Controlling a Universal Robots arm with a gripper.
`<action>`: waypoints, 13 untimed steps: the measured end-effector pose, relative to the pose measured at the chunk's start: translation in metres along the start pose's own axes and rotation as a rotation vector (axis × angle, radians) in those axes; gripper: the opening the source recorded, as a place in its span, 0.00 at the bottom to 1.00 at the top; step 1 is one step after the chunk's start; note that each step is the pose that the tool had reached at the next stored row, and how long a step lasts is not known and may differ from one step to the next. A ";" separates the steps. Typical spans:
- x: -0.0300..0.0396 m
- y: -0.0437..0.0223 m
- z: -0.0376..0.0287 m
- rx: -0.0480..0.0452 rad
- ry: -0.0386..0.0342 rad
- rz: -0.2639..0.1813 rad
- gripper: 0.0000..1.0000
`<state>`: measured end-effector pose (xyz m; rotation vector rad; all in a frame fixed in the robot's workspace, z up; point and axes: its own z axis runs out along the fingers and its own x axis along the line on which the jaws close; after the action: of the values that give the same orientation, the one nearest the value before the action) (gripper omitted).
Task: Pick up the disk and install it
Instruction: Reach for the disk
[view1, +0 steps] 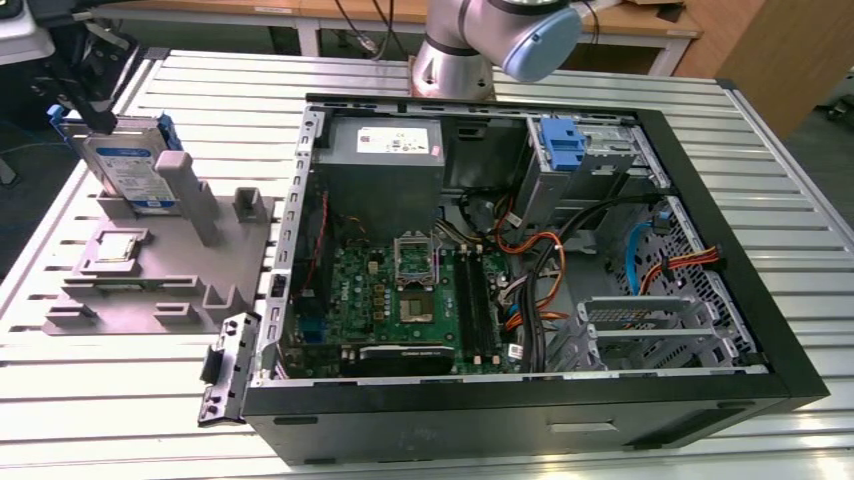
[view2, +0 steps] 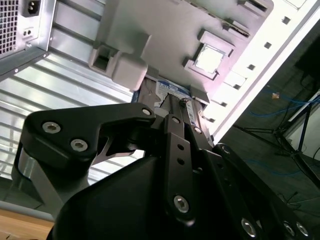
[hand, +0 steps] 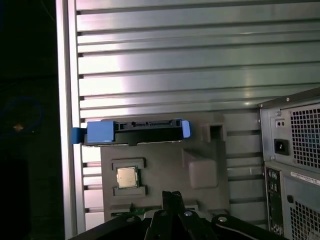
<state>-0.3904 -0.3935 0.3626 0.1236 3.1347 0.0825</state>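
Disk (view1: 127, 165) on edge in the grey holder (view1: 147, 290), right under the gripper (view1: 96, 115).

Farthest to the exterior view's left of the fingers (view2: 173, 131) runs the edge of the slatted table (view1: 80, 400), with open air past it. The fingers are pressed together with nothing between them, and their tips are just above the disk's upper edge; I cannot tell whether they touch it. The disk's blue frame ends stick out at both short sides. Just to the exterior view's right of the fingers, a tall grey post (view1: 187, 195) of the holder stands close beside the disk's labelled face. A small square chip (view1: 118, 247) lies in a recess on that same side. Farther right, well apart from the fingers, the open computer case (view1: 534, 410) lies almost against the holder. Its near wall is the closest barrier. Inside it, a blue bracket (view1: 563, 145) sits in the drive cage near orange cables (view1: 681, 262).
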 end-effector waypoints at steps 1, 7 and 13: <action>0.0021 0.0010 0.0005 0.0001 0.0011 0.000 0.10; 0.0147 0.0138 0.0039 0.0004 0.0052 0.000 0.10; 0.0283 0.0185 0.0065 0.0006 0.0109 0.001 0.10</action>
<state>-0.4171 -0.3725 0.3570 0.1244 3.1456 0.0825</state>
